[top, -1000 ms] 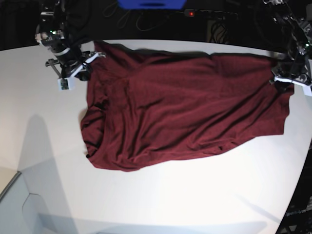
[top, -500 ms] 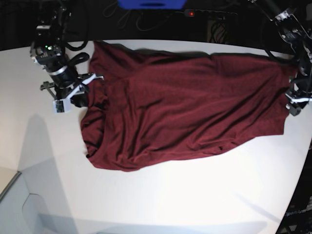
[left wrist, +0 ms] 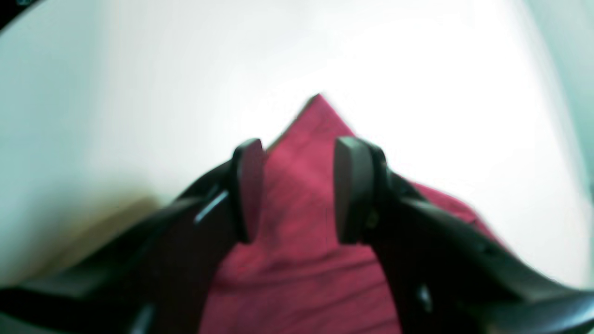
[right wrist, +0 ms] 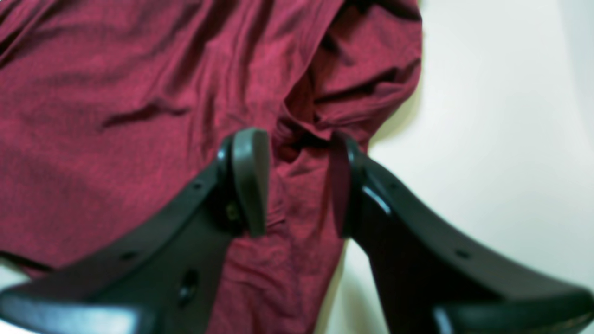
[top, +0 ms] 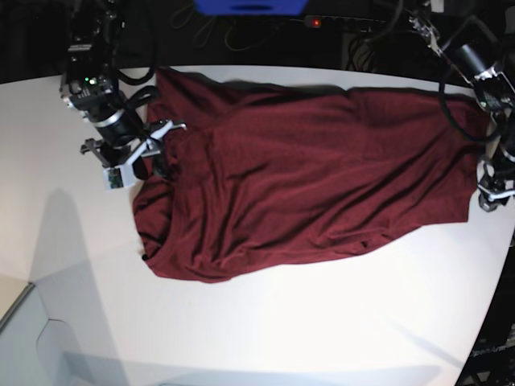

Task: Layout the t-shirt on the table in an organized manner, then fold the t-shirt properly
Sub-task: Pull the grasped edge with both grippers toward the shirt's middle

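The dark maroon t-shirt [top: 306,177] lies spread across the white table [top: 282,322], smooth on the right and bunched in folds along its left edge. My right gripper [top: 154,159] is open just above that bunched left edge; in the right wrist view it [right wrist: 297,139] straddles crumpled fabric [right wrist: 139,93]. My left gripper [top: 484,197] is open at the shirt's lower right corner; in the left wrist view it [left wrist: 300,144] has the pointed corner of the shirt [left wrist: 318,111] lying between its fingers, on the table [left wrist: 441,69].
The table's curved edge [top: 503,257] runs close to my left gripper on the right. Behind the table are a blue object [top: 249,6], dark cables and a power strip with a red light [top: 315,22]. A grey surface [top: 20,338] lies off the table's lower left.
The right arm has moved down and inward along the shirt's left edge. The left arm has moved down the shirt's right edge to its lower corner. The shirt has not moved.
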